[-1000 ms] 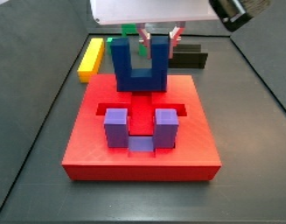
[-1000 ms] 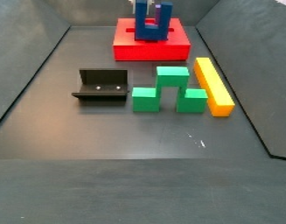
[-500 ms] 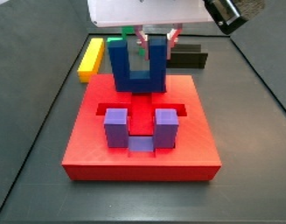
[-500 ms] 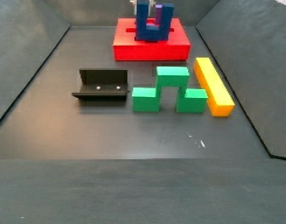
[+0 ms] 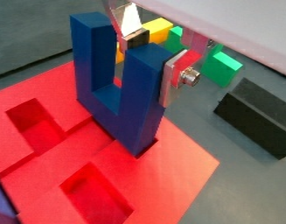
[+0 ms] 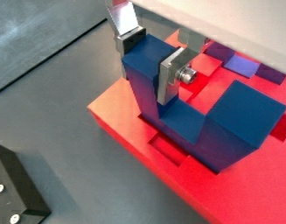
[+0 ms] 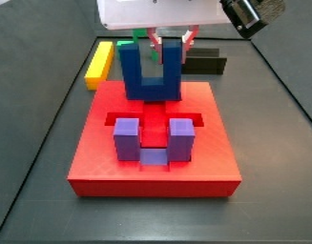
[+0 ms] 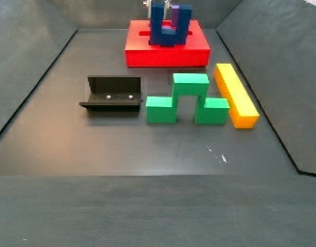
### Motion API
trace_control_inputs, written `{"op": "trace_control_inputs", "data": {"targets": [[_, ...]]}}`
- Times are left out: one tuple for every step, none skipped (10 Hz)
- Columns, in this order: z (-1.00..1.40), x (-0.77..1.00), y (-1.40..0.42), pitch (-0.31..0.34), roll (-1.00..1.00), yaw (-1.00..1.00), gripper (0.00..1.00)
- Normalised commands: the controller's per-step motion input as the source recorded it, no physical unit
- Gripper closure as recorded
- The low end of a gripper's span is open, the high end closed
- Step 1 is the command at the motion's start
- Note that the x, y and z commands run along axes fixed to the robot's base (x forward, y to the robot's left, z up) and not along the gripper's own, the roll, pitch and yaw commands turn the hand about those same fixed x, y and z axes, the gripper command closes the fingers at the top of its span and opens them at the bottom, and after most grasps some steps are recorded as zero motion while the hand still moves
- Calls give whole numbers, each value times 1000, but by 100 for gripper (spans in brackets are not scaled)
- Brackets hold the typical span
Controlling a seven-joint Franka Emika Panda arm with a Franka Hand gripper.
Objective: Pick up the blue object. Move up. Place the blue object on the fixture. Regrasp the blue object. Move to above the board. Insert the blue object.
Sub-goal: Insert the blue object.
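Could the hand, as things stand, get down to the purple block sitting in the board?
Probably not right now. The hand is shut on a prong of the blue object, at the board's far end. The purple block stands uncovered from above, so once the hand lets go, the way looks free.

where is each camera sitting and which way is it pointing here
Wrist view: rides on the arm, looks down at the blue object over the board; the gripper holds one prong.
Wrist view: also on the arm, from another side; gripper, blue object, fixture.
Side view: at the board's near end, looking along the table; gripper above.
Side view: at the opposite end, fixture near, board far.
All four share the blue object and board.
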Motion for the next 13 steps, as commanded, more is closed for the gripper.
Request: {"op": "trace_control_inputs", "data": {"targets": [[0,43,71,37,267,0,100],[94,40,17,107,246,0,100],[0,0,0,80,246,-14,100],[-3,0,-140,31,313,0,100],[-103,0,-326,0,366,3,100],[-126,6,-340,0,423,9,100],[-100,77,-266,0,500,23,100],[-80,117,-203,23,500,9,100],[0,69,-11,60,480,0,100],[0,120,-37,91,363,0,100],[0,0,0,0,34,0,100],[-43,-14,94,0,0,0,100],[163,220,77,107,207,0,100]]}}
